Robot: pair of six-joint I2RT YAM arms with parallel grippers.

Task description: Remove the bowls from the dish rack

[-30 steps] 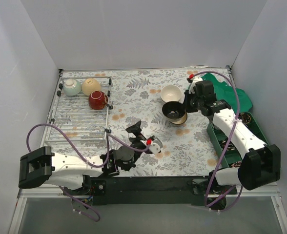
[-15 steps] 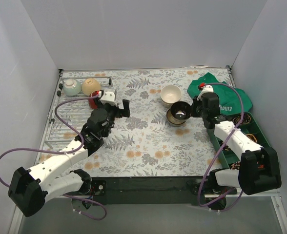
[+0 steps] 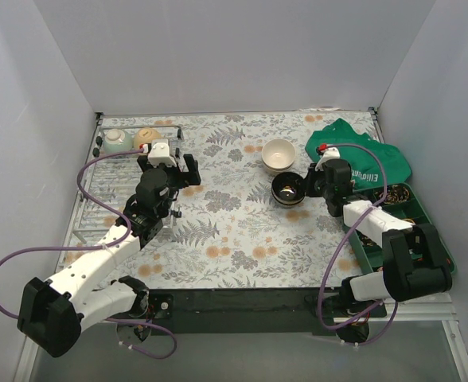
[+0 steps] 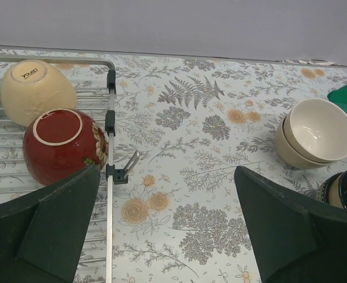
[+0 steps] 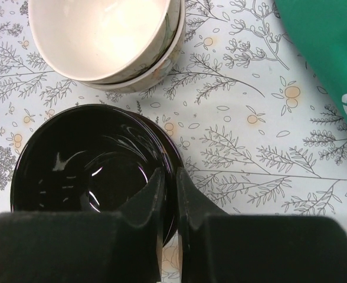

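Right hand (image 5: 169, 194) is closed almost fully, its two fingers pinching the near rim of the glossy black ceramic bowl (image 5: 91, 171). This bowl sits out of the rack, just beside two nested cream ceramic bowls (image 5: 102, 35) on the floral-print counter (image 5: 268, 147). Judged step: set-down of this bowl, release pending. Left hand (image 4: 173, 236) is spread fully and holds nothing, poised at the right edge of the silver wire dish rack (image 4: 110, 100). A red glazed bowl (image 4: 58, 144), a tan bowl (image 4: 35, 88) and a pale mint bowl (image 3: 115, 141) lie there. Next move: open the right hand and lift clear without tipping the bowl, then lower the left hand astride the red bowl. The tan bowl's base carries a stamp that appears to read "Youci". White lettering on the green cloth (image 3: 361, 155) cannot be read whole.
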